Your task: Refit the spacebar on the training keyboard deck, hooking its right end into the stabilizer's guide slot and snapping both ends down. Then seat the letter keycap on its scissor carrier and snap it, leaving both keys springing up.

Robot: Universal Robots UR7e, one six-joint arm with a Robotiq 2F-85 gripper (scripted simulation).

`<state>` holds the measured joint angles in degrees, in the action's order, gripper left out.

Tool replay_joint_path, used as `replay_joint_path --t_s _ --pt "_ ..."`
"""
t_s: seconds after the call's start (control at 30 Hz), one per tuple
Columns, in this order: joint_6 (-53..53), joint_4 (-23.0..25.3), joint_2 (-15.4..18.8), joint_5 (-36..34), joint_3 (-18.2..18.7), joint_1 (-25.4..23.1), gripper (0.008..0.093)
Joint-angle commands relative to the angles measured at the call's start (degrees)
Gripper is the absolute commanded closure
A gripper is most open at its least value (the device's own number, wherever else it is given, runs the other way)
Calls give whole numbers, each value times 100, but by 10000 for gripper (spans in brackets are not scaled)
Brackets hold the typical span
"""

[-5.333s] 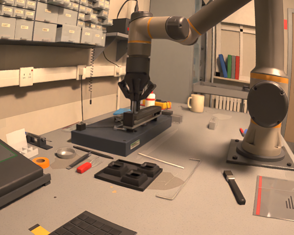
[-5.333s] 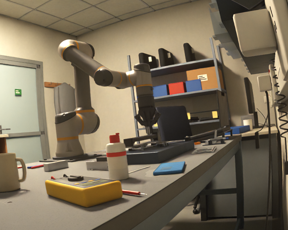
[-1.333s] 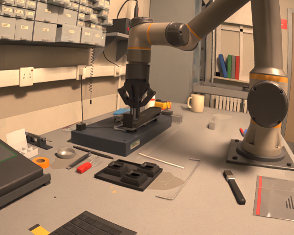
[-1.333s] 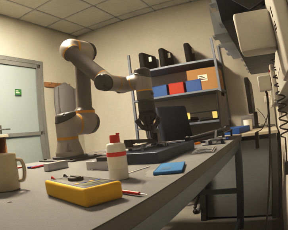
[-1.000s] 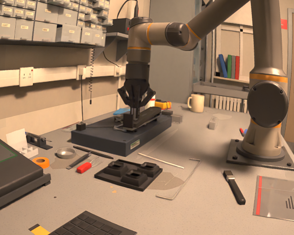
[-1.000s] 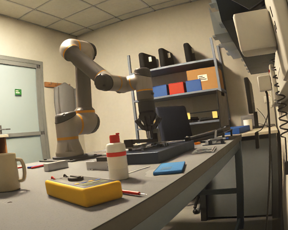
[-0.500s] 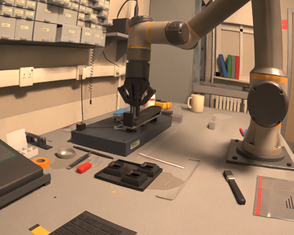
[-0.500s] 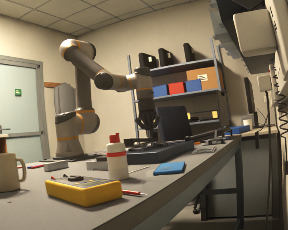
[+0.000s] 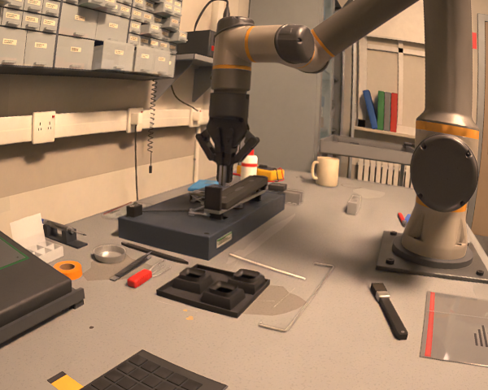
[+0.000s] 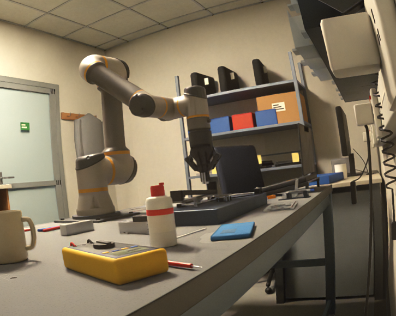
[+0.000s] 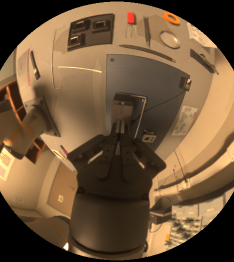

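Note:
The spacebar (image 9: 236,192) is a long dark bar lying lengthwise on the blue-grey keyboard deck (image 9: 202,220), over its wire stabilizer. In the wrist camera only its near end shows, as a short dark block. My gripper (image 9: 224,181) is closed and empty, pointing straight down over the near end of the spacebar, with its fingertips (image 11: 120,125) just above the bar's top. A small dark connector block with a cable sits on the deck's left corner. From the second side camera the gripper (image 10: 204,179) stands over the deck (image 10: 218,207).
Behind the deck are a white bottle (image 9: 249,164), a yellow meter (image 9: 269,172), a blue pad (image 9: 202,184) and a mug (image 9: 326,171). In front lie a black keycap tray (image 9: 214,287), a thin rod (image 9: 266,266), a bent wire (image 9: 303,300), a red-handled tool (image 9: 140,277) and a metal dish (image 9: 109,253).

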<state>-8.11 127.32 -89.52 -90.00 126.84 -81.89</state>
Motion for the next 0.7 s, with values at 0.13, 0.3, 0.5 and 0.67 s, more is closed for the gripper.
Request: replay_joint_path --t_s 0.13,0.3,0.5,0.67 --pt "0 -141 -82 0 -67 0 934" --pt "0 -268 -149 0 -127 0 934" --pt "0 -375 -205 0 -178 0 934" --pt "0 -420 -228 0 -200 0 934"
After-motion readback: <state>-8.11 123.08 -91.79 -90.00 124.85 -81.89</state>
